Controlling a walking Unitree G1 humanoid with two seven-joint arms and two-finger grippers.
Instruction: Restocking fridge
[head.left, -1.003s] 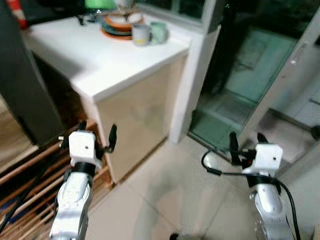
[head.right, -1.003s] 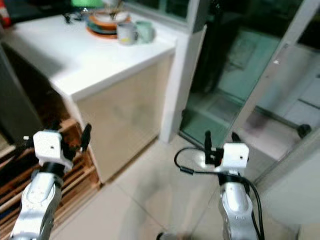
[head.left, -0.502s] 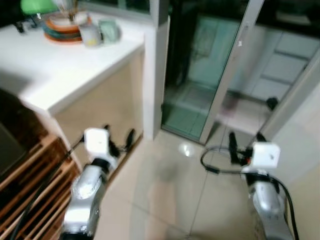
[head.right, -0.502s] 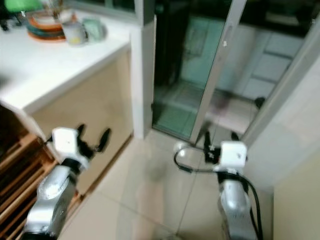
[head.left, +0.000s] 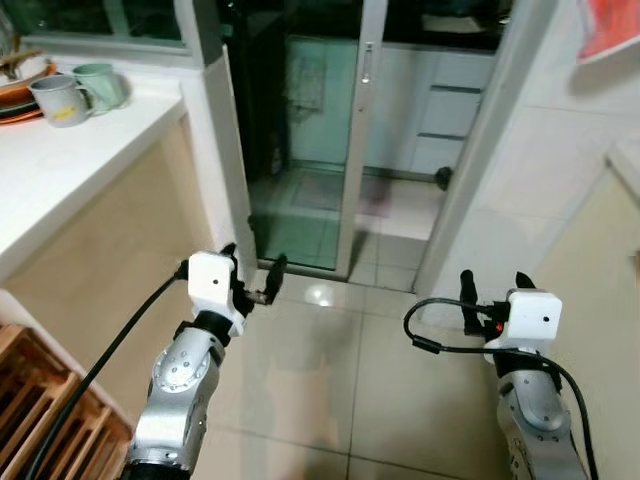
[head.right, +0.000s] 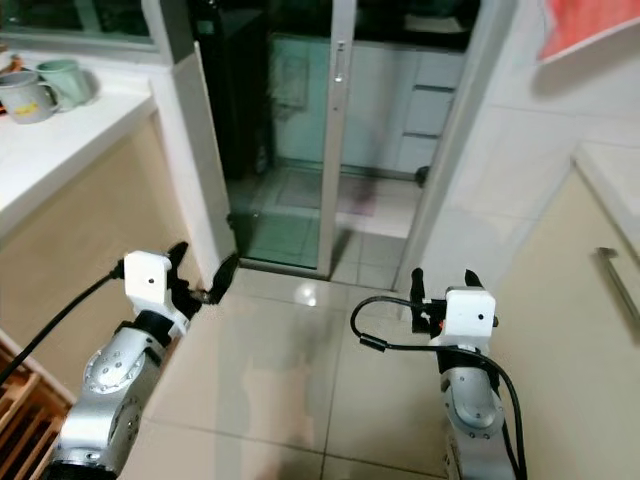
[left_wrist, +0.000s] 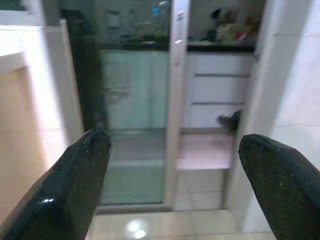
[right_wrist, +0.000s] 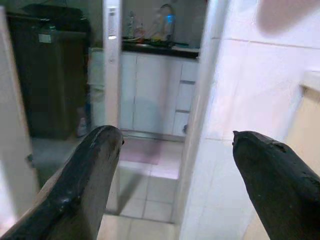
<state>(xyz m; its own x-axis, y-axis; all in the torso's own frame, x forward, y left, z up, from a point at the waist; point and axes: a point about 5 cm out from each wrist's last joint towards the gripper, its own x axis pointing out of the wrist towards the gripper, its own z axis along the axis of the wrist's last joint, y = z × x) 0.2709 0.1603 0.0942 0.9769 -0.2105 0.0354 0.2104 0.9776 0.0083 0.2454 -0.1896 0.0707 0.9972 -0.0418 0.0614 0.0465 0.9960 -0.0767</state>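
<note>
White surface (head.left: 60, 160), two mugs (head.left: 78, 91) side by side beside stacked plates (head.left: 18, 92) at its far edge

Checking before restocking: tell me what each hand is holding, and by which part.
Nothing is held. The left hand and right hand are both open and empty, raised above the tiled floor.

No text, label or number can be read anywhere — nothing legible on any surface.

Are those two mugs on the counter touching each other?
Cannot tell. In the left eye view the grey mug overlaps the green mug on the white counter, hiding any gap between them.
</note>
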